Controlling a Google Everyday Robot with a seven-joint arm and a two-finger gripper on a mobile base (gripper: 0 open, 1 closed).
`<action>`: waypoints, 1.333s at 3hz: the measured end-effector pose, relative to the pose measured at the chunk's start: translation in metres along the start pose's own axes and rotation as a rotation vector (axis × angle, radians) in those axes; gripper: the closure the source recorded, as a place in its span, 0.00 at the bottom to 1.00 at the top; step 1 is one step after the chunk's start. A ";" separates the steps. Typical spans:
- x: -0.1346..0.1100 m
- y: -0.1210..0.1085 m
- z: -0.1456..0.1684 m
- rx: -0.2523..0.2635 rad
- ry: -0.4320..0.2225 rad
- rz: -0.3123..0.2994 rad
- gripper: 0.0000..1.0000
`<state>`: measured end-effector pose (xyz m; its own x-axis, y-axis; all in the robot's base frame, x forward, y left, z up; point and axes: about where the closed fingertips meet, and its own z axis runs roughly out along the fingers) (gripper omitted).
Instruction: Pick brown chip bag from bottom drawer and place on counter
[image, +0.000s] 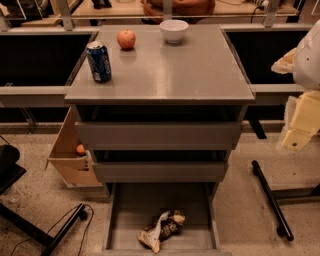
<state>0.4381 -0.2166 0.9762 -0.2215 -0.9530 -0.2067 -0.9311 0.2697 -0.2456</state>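
Note:
The brown chip bag (162, 229) lies crumpled on the floor of the bottom drawer (125, 215), near its front middle. The drawer is pulled open at the foot of the grey cabinet. The two drawers above it are shut. The counter (175, 70) is the cabinet's flat grey top. My gripper (296, 135) hangs at the right edge of the view, beside the cabinet above the height of the counter. It is well above and to the right of the bag and touches nothing.
On the counter stand a blue soda can (99, 61) at the left, a red apple (126, 38) and a white bowl (174, 30) at the back. A cardboard box (70, 155) sits left of the cabinet. Black chair legs (270, 195) lie on the floor at the right.

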 end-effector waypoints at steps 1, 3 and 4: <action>0.000 0.000 0.000 0.000 0.000 0.000 0.00; 0.016 0.031 0.114 -0.005 0.005 -0.010 0.00; 0.037 0.040 0.175 -0.006 0.047 -0.002 0.00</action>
<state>0.4437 -0.2168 0.7929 -0.2327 -0.9590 -0.1615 -0.9334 0.2669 -0.2400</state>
